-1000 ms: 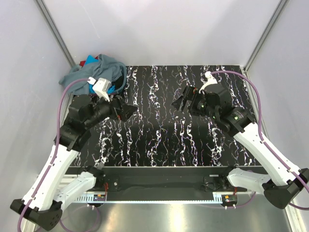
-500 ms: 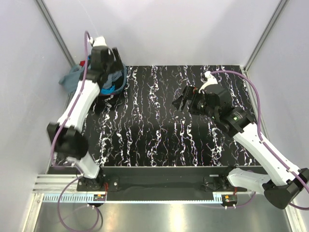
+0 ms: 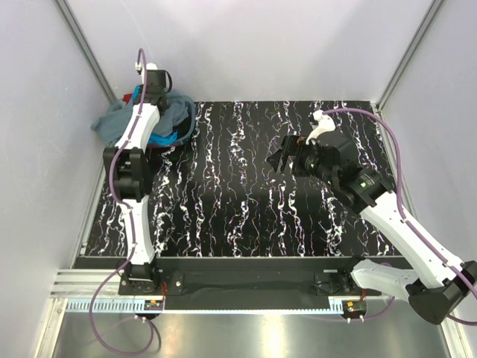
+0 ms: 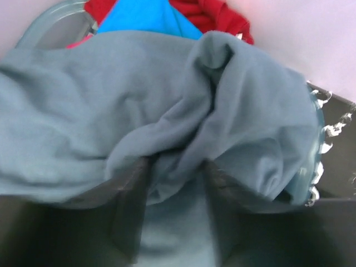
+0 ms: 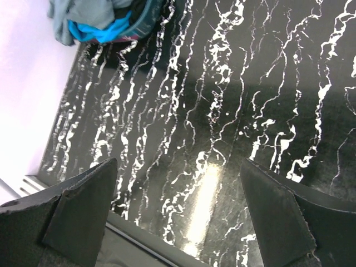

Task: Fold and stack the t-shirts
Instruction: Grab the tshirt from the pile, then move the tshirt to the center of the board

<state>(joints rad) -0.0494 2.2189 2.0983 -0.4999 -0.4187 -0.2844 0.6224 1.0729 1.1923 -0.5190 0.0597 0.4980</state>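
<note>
The t-shirts lie heaped in a round basket [image 3: 188, 119] at the table's far left corner. On top is a slate blue-grey t-shirt [image 3: 118, 123], spilling over the rim to the left. Turquoise [image 4: 146, 19] and red [image 4: 214, 14] t-shirts show under it. My left gripper [image 3: 154, 95] reaches down into the heap. In the left wrist view my left gripper [image 4: 175, 167] has its dark fingers [image 4: 130, 206] pinched on a raised fold of the blue-grey t-shirt [image 4: 83, 111]. My right gripper [image 3: 278, 159] hovers open over the middle of the table with nothing in it; the right wrist view shows this gripper [image 5: 178, 167] above bare marble.
The black, white-veined table top [image 3: 246, 194] runs to white walls on three sides. Metal posts [image 3: 86, 52] stand at the back corners. The basket's translucent rim [image 4: 318, 150] curves round the heap. The table's near edge [image 5: 144, 236] shows at the bottom left of the right wrist view.
My left arm swung from the table's left side up to the basket and stretched out over it. Its jaws narrowed from wide open onto the blue-grey fabric. The right arm barely moved.
</note>
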